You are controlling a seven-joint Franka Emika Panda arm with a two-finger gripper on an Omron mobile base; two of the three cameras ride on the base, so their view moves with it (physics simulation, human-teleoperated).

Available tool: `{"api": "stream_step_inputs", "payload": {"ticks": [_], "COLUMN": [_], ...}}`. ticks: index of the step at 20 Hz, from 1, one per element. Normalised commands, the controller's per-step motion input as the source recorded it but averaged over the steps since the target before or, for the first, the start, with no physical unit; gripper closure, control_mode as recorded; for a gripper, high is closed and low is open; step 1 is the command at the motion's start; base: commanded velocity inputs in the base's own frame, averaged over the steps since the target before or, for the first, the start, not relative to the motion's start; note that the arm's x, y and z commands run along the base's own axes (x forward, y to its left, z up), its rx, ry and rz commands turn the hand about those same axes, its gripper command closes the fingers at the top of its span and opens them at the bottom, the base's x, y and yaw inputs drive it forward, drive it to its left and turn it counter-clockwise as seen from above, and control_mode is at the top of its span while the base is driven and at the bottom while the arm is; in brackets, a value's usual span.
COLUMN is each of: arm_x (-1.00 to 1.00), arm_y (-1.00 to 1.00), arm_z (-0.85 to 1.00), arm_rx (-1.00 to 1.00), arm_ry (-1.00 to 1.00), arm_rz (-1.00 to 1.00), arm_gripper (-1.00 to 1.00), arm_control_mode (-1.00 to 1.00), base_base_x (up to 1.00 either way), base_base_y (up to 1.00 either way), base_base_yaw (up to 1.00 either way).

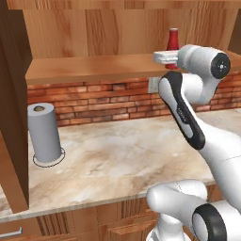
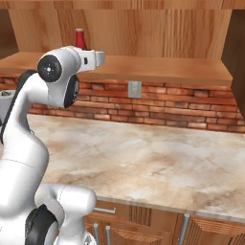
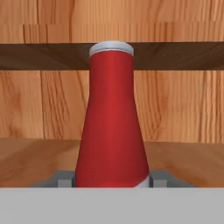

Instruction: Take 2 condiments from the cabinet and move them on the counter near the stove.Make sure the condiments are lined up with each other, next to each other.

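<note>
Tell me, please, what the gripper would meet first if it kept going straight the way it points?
The red bottle: it already sits between the gripper fingers. Behind it, likely the cabinet back wall.

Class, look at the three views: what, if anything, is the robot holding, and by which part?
The gripper holds nothing: the red bottle is on the cabinet shelf, jaws open on either side of its wide base.

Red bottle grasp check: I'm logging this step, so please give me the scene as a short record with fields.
red bottle: upright on the cabinet shelf, pale cap on top
gripper: at shelf height, open around the red bottle's base, one of its fingers on each side
counter: beige marbled, no condiment on it yet
paper towel roll: upright at the counter's left
wall: red brick with an outlet
</note>
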Motion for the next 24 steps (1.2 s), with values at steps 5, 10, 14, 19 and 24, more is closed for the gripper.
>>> {"api": "stream_step_inputs", "payload": {"ticks": [5,10,14,19,24], "arm_x": [-1.0,-1.0,-0.71,-0.31,-0.16], "arm_y": [0.0,0.0,0.0,0.02,0.0], "arm_z": [0.23,0.01,0.0,-0.09,-0.25], "arm_rx": [0.0,0.0,0.0,0.0,0.0], "arm_ry": [0.0,-0.02,0.0,-0.01,-0.02], "arm_rz": [0.3,0.16,0.03,0.0,0.0], "arm_gripper": [1.0,1.0,1.0,1.0,1.0], "arm_control_mode": [-1.0,-1.0,-1.0,-1.0,-1.0], "base_base_x": [0.0,0.0,0.0,0.0,0.0], "base_base_y": [0.0,0.0,0.0,0.0,0.0], "base_base_yaw": [0.0,0.0,0.0,0.0,0.0]}}
